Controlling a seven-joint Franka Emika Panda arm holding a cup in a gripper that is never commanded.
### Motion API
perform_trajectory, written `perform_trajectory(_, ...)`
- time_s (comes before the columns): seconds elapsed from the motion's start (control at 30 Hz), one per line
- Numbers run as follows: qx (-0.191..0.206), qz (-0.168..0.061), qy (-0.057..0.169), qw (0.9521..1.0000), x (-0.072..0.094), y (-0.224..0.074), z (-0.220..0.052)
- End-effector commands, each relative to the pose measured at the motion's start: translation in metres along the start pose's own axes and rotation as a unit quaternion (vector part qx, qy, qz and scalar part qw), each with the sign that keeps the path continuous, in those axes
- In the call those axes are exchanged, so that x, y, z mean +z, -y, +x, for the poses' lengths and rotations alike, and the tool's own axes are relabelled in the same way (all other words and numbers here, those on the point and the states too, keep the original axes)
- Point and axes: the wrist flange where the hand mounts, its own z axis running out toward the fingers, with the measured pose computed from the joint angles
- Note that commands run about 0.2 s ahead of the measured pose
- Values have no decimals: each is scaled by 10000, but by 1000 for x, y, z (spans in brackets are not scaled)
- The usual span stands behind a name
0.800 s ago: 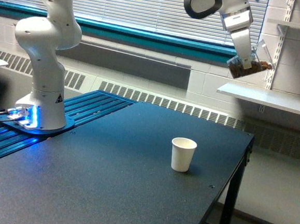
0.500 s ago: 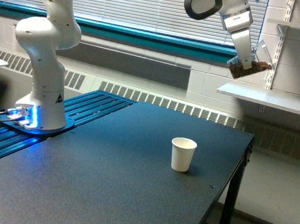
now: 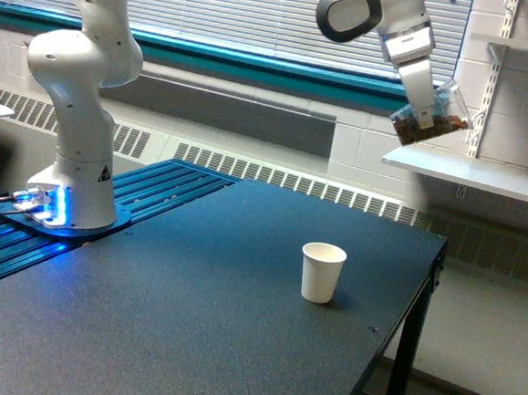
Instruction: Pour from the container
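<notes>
Cup up high, drifting in toward the paper cup

The cup [image 3: 433,111] of brown bits hangs tilted high at the exterior view's right, in front of the shelf [image 3: 472,173] and clamped in the gripper [image 3: 420,107], whose fingers grasp it from above. Since a moment ago it has slid a little toward the exterior view's left and sunk slightly, and the wrist has turned with it. The bits sit heaped in the lower end; I see nothing spilling. The paper cup [image 3: 322,272] stands upright on the table [image 3: 172,318], well below and further left, so I'd say the arm is carrying across and the pour has not begun. It must line the mouth up over that cup before tipping further
</notes>
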Motion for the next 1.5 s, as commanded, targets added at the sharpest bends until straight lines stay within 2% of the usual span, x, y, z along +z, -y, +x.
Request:
perform_trajectory(0.03, -73, -82, -201, 9997, -11, -29, 9)
perform_trajectory(0.4, -77, -378, -216, 9990, -4, -79, -11)
perform_trajectory(0.73, -102, -631, -41, 9979, 6, -118, -39)
perform_trajectory(1.5, -245, -1032, 283, 9940, 33, -173, -75)
